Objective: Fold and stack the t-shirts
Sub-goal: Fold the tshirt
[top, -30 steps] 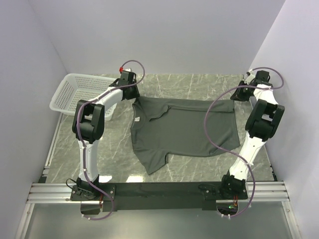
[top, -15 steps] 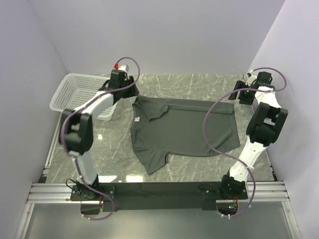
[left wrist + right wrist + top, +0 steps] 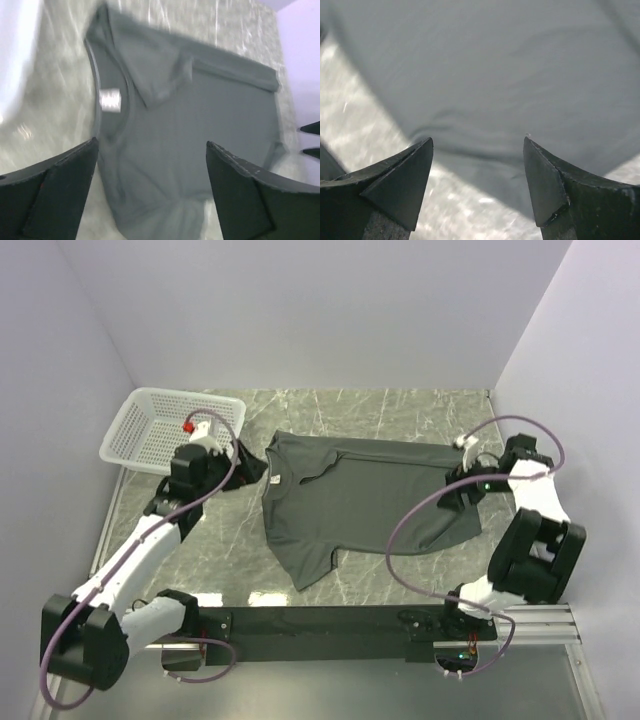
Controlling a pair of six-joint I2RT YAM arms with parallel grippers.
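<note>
Both jaws stand wide, empty: left gripper (image 3: 152, 145) beside the collar of the t-shirt (image 3: 360, 495), spread mid-table; right gripper (image 3: 478, 141) over its right edge. Bare table (image 3: 400, 410) beyond.

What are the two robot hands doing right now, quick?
Left gripper: open, holding nothing.
Right gripper: open, holding nothing, over the t-shirt.

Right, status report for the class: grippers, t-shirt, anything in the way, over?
Left gripper open, empty. Right gripper open, empty. T-shirt lying spread flat, ungripped. Basket beside it, not touching.
</note>
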